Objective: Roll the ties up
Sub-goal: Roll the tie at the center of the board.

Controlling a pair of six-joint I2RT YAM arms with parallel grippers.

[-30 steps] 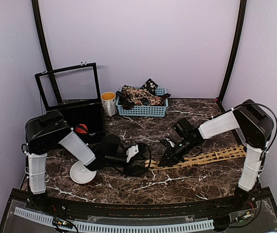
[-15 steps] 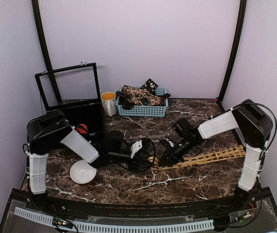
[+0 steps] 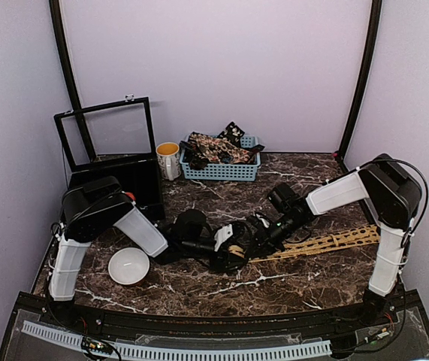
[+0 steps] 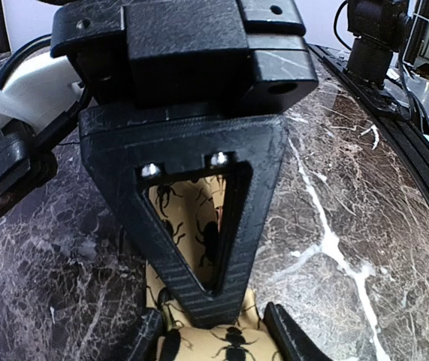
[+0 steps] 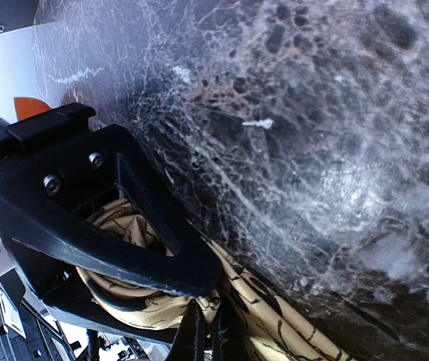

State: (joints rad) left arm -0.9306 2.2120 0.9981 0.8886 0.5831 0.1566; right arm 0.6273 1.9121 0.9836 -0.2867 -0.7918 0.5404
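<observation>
Change: left gripper (image 3: 231, 253) now further right, grasping tan tie (image 3: 327, 243) | right gripper (image 3: 257, 238) pinches same tie | basket (image 3: 222, 174) holds dark ties (image 3: 212, 146)

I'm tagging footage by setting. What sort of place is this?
Probably a robot test cell: plain lilac backdrop, left arm and right arm bolted at a marble-look table, mustard tie and blue basket as staged props.

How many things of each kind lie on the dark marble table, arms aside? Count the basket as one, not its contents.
Mustard-tan spotted fabric necktie: 1
Pale blue plastic basket: 1
White round bowl: 1
White mug, yellow inside: 1
Black box with open framed lid: 1
Small orange-red object, partly hidden: 1
Total: 6
</observation>
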